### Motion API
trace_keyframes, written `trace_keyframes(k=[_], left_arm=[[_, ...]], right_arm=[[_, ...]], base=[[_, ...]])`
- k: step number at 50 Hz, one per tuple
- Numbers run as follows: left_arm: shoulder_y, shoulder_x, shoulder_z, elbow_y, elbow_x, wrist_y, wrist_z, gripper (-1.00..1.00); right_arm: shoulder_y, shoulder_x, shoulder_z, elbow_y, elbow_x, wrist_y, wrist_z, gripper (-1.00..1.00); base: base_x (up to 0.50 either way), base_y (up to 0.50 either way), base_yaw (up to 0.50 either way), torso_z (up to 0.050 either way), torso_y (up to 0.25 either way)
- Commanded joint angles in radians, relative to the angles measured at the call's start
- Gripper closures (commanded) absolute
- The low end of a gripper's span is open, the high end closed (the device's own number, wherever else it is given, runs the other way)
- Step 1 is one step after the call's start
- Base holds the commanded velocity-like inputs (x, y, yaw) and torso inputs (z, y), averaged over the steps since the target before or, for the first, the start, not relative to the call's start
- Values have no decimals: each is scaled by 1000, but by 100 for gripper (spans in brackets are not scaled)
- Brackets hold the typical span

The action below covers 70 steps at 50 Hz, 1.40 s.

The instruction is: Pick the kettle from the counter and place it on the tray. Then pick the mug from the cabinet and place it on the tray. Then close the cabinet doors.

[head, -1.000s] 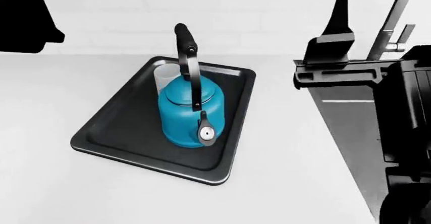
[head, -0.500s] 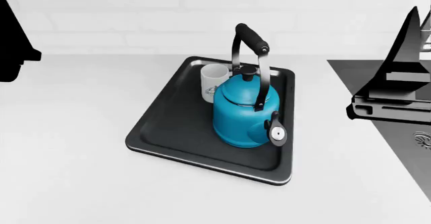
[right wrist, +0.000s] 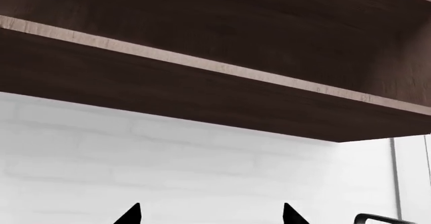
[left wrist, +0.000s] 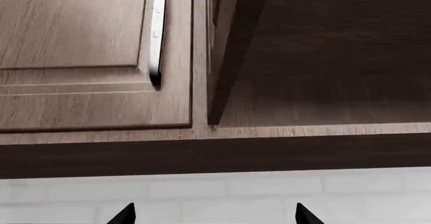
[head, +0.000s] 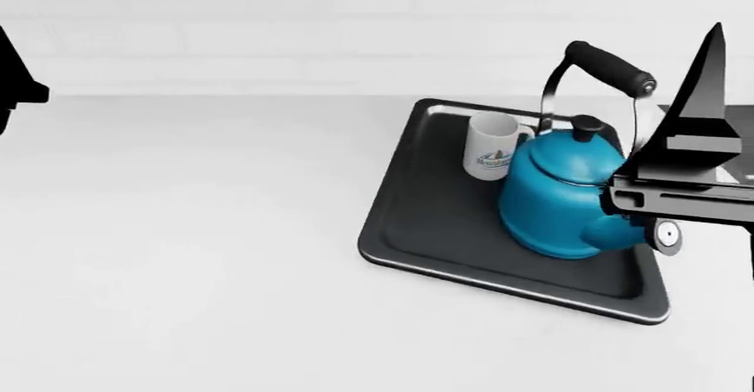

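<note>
Black tray holds one kettle, one mug

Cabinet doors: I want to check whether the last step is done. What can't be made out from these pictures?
- Cabinet door, left wrist view: cut off by the frame, so its full swing is unclear; the other door is not seen.
- Kettle spout, head view: partly hidden by the right arm.
- Mug logo: too small to read.
- Tray: right edge covered by the arm.
</note>
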Motion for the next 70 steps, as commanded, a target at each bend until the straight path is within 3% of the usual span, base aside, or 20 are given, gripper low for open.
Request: trace_keyframes(k=[1,7,11,15,18,21,27,37,41,43,52,57,61,65,70], left_arm=[[-6,-19,4,-15,13,13,-13,-100],[-24,-34,0,-39,-8,18,-45,-100],[-75,-92,22,-60,-2,-24,-158,-100],[-259,-171,140,-136,22,-107,-314,-100],[-424,-202,242,-204,86,-158,-349,-100],[-632,-201,368,-272,166,-199,-299,-100],[-1014,-140,645,-433,414,-211,-89,-100],[-1342,84,826,-798,560,-83,201,-100],[-1423,177,878,-925,595,-61,259,-100],[-1454,219,887,-981,606,-51,273,-100],[-1516,389,841,-1130,629,-48,362,-100],[-1517,612,563,-1169,882,-177,569,-100],[-1517,735,420,-1167,1041,-246,691,-100],[-1517,762,395,-1180,973,-258,665,-100],[-1517,765,466,-1233,896,-229,655,-100]], right_arm=[[-31,-5,48,-1,15,19,0,-100],[0,-7,24,-1,35,3,0,-100],[0,-5,31,-1,60,13,0,-100],[-38,8,86,-1,86,36,0,-100],[-64,9,114,-1,92,47,0,-100],[-48,14,92,-1,93,41,0,-100],[-9,20,20,-1,78,24,0,-100],[117,32,-166,-1,38,-30,0,-100],[267,27,-316,-1,31,-60,0,-100],[338,24,-401,-1,18,-79,0,-100],[344,24,-414,-1,0,-75,0,-100],[344,14,-413,-1,-7,-82,0,-100],[344,17,-439,-1,-30,-99,0,-100],[344,21,-470,-1,-60,-114,0,-100],[345,12,-479,-1,-68,-122,0,-100]], base=[[-1,500,0,0,0],[-1,417,0,0,0],[0,0,0,0,0],[0,0,0,0,0],[0,0,0,0,0],[0,0,0,0,0],[0,0,0,0,0],[0,0,0,0,0],[0,0,0,0,0],[0,0,0,0,0],[0,0,0,1,0],[0,0,0,2,0],[0,0,0,0,3],[0,0,0,0,3],[0,0,0,2,4]])
